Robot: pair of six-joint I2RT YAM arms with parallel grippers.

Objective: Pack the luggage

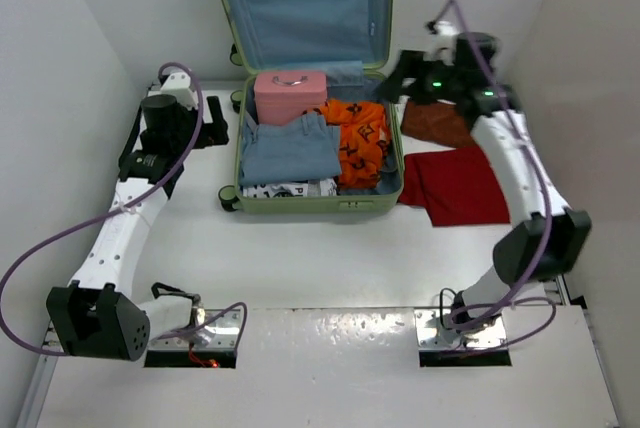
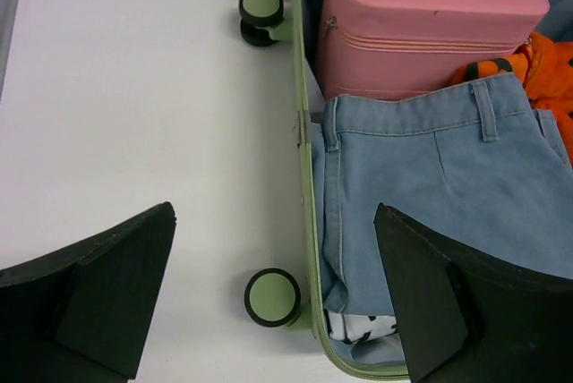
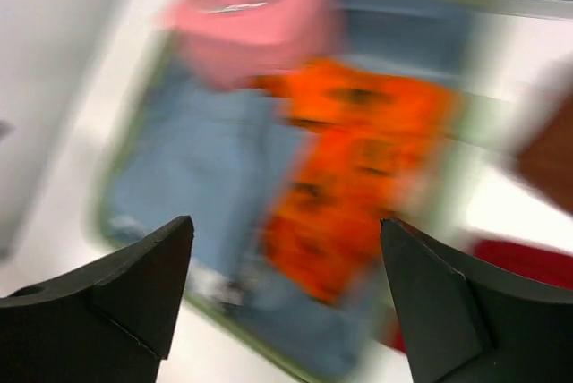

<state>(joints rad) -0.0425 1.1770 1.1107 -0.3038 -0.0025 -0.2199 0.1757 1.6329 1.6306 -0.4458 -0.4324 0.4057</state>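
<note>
The luggage (image 1: 320, 206) lies open at the far middle of the white table (image 1: 320, 268), between the two arms. Its tray lies flat and its lid (image 1: 300, 8) stands up against the back wall, blue lining facing the room. The long axis runs left to right: the hinge is along the far side and the wheeled end points toward the left arm. I count one pink case and three garments I can tell apart in the tray. A folded blue denim piece (image 1: 290, 148) fills the left half, an orange garment with dark print (image 1: 362, 138) takes the right half, and the pink case (image 1: 290, 96) stands in the far left corner, metal handle up, just behind the denim. A white cloth with black print (image 1: 290, 189) peeks out beneath the denim at the near edge. More blue shows around the orange piece, and I cannot tell whether it is lining or clothing. Two cloths lie outside on the table to the right, one red (image 1: 460, 186) and one brown (image 1: 437, 123) beyond it. Two green-capped wheels (image 2: 271, 296) show on the tray's left end. The left gripper (image 2: 275, 213) hangs over the table to the left of that rim, fingers spread wide and empty. The right gripper (image 3: 286, 222), blurred in its own view, is also spread with nothing between its fingers.
</note>
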